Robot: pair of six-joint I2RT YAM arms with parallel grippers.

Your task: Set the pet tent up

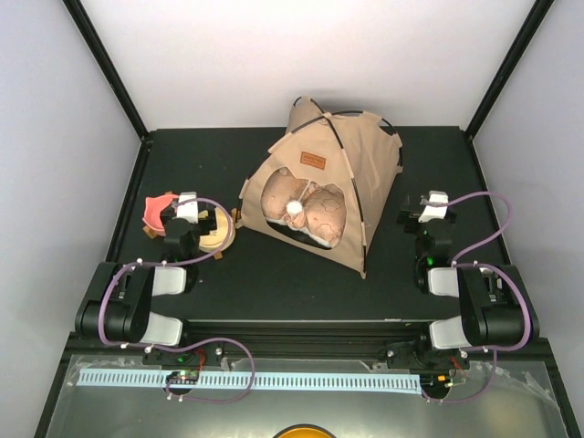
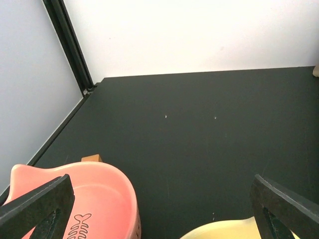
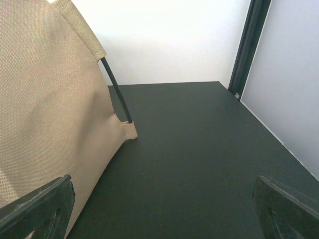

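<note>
At the middle of the black table point(image 1: 274, 283): pet tent point(image 1: 351, 173), pitched, poles crossed on top, opening towards the arms, beige cushion point(image 1: 306, 212) inside. Just right of the tent: right gripper point(image 1: 427, 210), spread wide, holds nothing. Well left: left gripper point(image 1: 190, 208), likewise spread and unladen, hovers between pink bowl point(image 1: 157, 212) and yellow dish point(image 1: 222, 237).
</note>
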